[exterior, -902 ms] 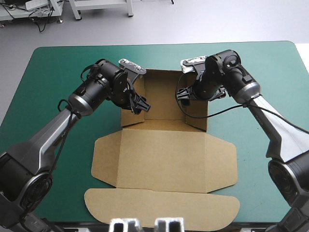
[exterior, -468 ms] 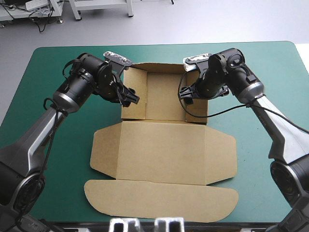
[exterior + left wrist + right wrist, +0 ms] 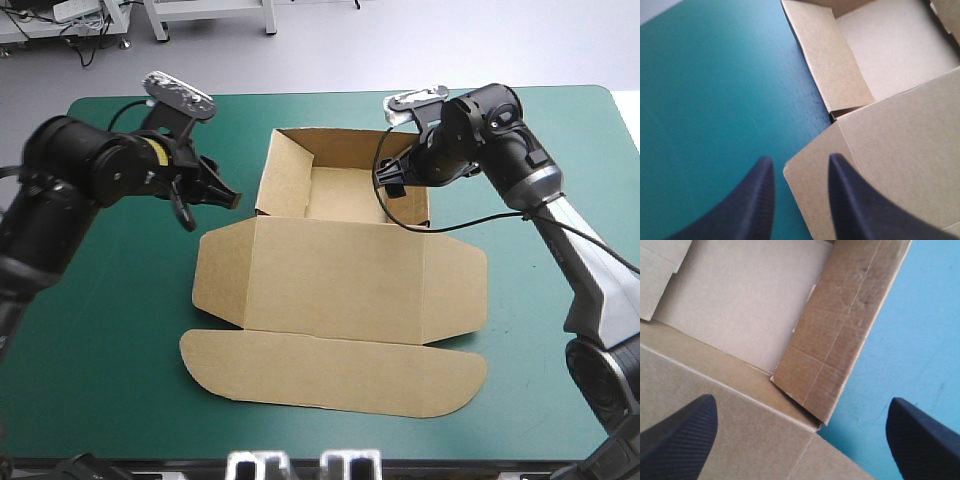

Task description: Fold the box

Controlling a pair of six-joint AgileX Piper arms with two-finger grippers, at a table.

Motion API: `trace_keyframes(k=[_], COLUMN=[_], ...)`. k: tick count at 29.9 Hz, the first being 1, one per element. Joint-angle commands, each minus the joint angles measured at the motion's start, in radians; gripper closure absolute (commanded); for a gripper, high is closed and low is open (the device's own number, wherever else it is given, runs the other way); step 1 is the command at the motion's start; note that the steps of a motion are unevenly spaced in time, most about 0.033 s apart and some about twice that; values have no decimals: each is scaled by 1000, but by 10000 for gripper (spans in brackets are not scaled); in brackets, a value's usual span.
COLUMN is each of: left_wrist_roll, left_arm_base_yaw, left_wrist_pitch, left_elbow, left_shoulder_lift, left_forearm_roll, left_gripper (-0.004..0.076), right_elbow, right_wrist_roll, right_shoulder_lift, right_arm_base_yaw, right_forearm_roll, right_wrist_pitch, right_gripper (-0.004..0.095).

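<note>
The left gripper (image 3: pixel 800 158) has its black fingers a little apart, with nothing caught between them. Under the gap lies the outer corner of the left side flap (image 3: pixel 815 200) of the brown box (image 3: pixel 345 300), and one finger stands over the bare teal-green cover (image 3: pixel 100 330). In the high view this gripper sits just left of the box, beside the far corner of that flap, with its arm coming in from the table's left. Ahead of it is the tray's left wall (image 3: pixel 832 70), which stands up but leans outward. The right gripper (image 3: pixel 800 402) is spread wide and also holds nothing. Between its fingers is the near end of the tray's right wall (image 3: pixel 840 340), which stands upright with a crease running along it. One finger is over the board on the tray side and the other over the cover outside the wall. Whether either finger touches the board cannot be told. The box lies at the middle of the table. Its tray (image 3: pixel 345 195) is on the far side, with the left, right and far wall (image 3: pixel 345 148) all up. The lid (image 3: pixel 300 270) lies flat toward the near edge with a side flap spread out at each end, and the long rounded front flap (image 3: pixel 330 375) lies nearest, close to the table's near edge.
</note>
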Motion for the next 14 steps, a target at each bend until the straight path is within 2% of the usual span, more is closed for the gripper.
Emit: trace_keyframes(k=[1, 2, 6, 14], left_wrist_roll=[39, 43, 50, 22], left_arm_base_yaw=[0, 0, 0, 0], left_wrist_pitch=[41, 41, 41, 41], left_elbow=[-31, -22, 77, 429], left_shoulder_lift=[-122, -144, -252, -462], left_forearm_roll=[6, 6, 6, 8], left_gripper=[691, 734, 731, 731], right_elbow=[-53, -53, -53, -53], right_wrist_roll=[-11, -11, -11, -16], right_shoulder_lift=[-53, -53, -34, 78], right_arm_base_yaw=[-12, -20, -58, -107], right_forearm_roll=[-42, -36, -21, 43], right_wrist_pitch=[-5, -14, -18, -18], right_gripper=[72, 72, 72, 79])
